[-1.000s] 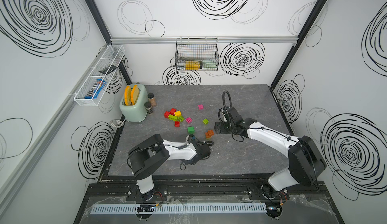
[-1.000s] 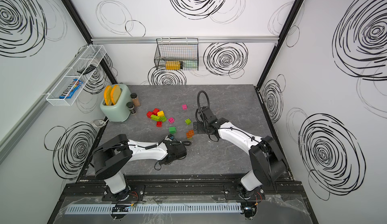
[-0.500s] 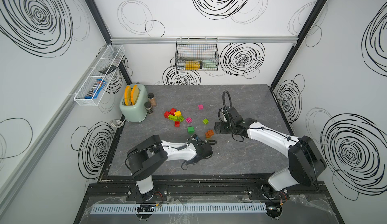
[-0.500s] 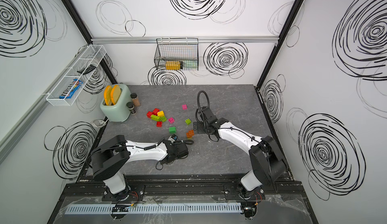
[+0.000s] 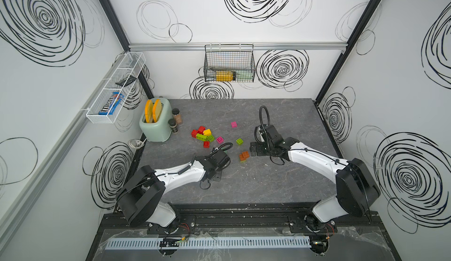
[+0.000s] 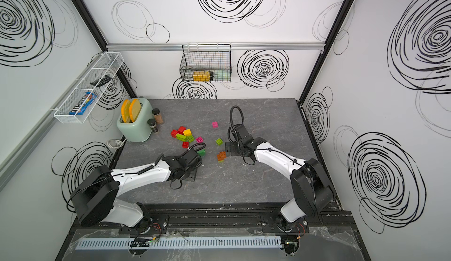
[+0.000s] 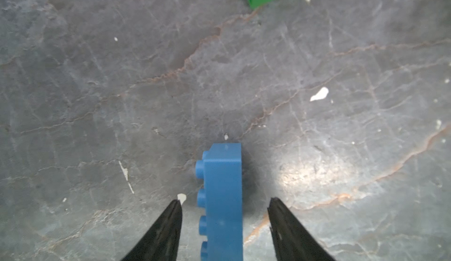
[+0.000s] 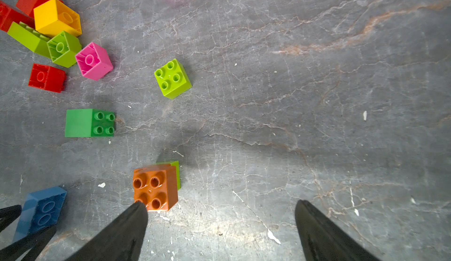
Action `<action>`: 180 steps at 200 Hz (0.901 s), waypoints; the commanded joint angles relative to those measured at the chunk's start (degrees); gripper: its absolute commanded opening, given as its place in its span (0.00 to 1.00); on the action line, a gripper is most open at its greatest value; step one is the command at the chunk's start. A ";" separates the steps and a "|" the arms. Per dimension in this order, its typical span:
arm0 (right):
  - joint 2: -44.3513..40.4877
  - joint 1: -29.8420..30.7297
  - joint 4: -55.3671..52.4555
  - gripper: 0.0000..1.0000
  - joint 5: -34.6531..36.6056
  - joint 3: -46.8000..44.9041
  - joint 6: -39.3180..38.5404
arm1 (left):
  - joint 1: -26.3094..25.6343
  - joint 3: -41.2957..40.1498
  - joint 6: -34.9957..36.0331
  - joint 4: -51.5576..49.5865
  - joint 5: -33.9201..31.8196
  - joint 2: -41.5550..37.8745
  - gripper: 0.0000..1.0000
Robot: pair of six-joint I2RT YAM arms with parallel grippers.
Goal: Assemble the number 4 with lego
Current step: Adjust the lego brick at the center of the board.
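The grey table (image 5: pixel 280 181) carries all the lego loose, most of it in a heap (image 5: pixel 203 135), so the 4 looks barely begun. The left gripper (image 7: pixel 224 200) stands spread astride a blue brick (image 7: pixel 222 169) lying on its side, with gaps either side, apparently lined up to pinch it. The right gripper (image 8: pixel 219 204), spread wide and empty, hovers beside the orange brick (image 8: pixel 156 186) stacked on a lime brick (image 8: pixel 177 174), probably the build's start.
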 commanded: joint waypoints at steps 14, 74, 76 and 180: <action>-1.90 -0.10 -0.53 0.99 0.53 0.27 0.89 | -0.42 -0.76 -1.10 1.87 -1.38 2.37 0.41; -2.14 -0.03 -0.25 0.99 0.30 -0.15 0.86 | -9.66 4.73 -7.69 -12.00 -24.37 7.36 0.19; -2.12 -0.02 -0.22 0.99 0.27 -0.13 0.86 | -9.95 4.95 -8.36 -12.90 -24.94 7.98 0.18; -2.38 -0.10 0.24 0.99 -0.16 -0.89 0.25 | -21.68 8.59 -12.07 -19.15 -22.00 25.99 0.30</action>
